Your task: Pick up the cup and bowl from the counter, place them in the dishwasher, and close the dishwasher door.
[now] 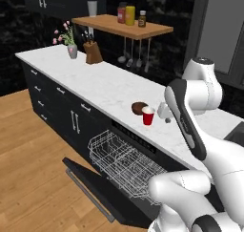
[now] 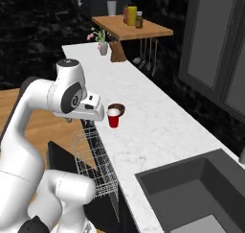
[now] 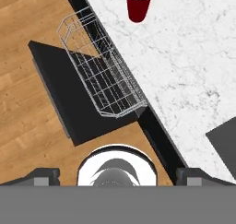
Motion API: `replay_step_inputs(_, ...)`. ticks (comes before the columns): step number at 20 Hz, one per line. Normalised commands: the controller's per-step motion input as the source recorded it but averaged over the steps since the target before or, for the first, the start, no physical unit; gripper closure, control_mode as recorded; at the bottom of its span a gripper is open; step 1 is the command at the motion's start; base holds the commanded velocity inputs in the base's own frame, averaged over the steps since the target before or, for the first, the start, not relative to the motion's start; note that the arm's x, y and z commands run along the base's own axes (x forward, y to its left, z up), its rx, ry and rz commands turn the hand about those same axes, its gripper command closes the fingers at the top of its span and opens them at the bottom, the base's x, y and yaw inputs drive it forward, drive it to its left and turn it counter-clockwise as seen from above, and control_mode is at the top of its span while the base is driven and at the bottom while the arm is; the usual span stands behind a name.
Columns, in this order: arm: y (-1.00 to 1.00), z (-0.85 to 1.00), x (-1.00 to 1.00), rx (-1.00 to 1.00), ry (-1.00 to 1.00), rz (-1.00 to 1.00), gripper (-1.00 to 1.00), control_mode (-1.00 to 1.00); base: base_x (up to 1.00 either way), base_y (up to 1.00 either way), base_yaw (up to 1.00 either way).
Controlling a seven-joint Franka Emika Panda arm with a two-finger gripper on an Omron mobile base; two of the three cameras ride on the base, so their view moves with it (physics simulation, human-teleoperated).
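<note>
The red cup [image 1: 148, 116] stands upright on the white marble counter [image 1: 100, 83] near its front edge. The dark brown bowl [image 1: 138, 108] sits right behind the cup, touching or nearly so; both also show as cup [image 2: 113, 118] and bowl [image 2: 117, 109]. Below them the dishwasher [image 1: 136, 140] is open, its wire rack [image 1: 121, 159] pulled out over the lowered dishwasher door [image 1: 93, 188]. My gripper [image 3: 120, 177] hovers open and holds nothing, above the counter edge and a little to the right of the cup [image 3: 138, 4], pointing down at the rack [image 3: 103, 75].
A knife block [image 1: 93, 53] and a flower vase [image 1: 72, 50] stand at the counter's far left. A wooden shelf [image 1: 121, 26] with bottles hangs above, with utensils [image 1: 133, 52] below it. A dark sink [image 2: 191, 189] lies to the right. The wood floor [image 1: 28, 169] spreads before the cabinets.
</note>
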Motion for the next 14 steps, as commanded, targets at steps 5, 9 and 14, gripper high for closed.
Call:
replay_step_inputs(5,0.0,0.0,0.0,0.0,0.0,0.0,-1.0,1.0,0.12,-0.08,0.13)
replay_step_inputs(9,0.0,0.0,0.0,0.0,0.0,0.0,-1.0,1.0,0.16,-0.06,0.15)
replay_step_inputs(14,0.0,0.0,0.0,0.0,0.0,0.0,-1.0,1.0,0.14,-0.04,0.14)
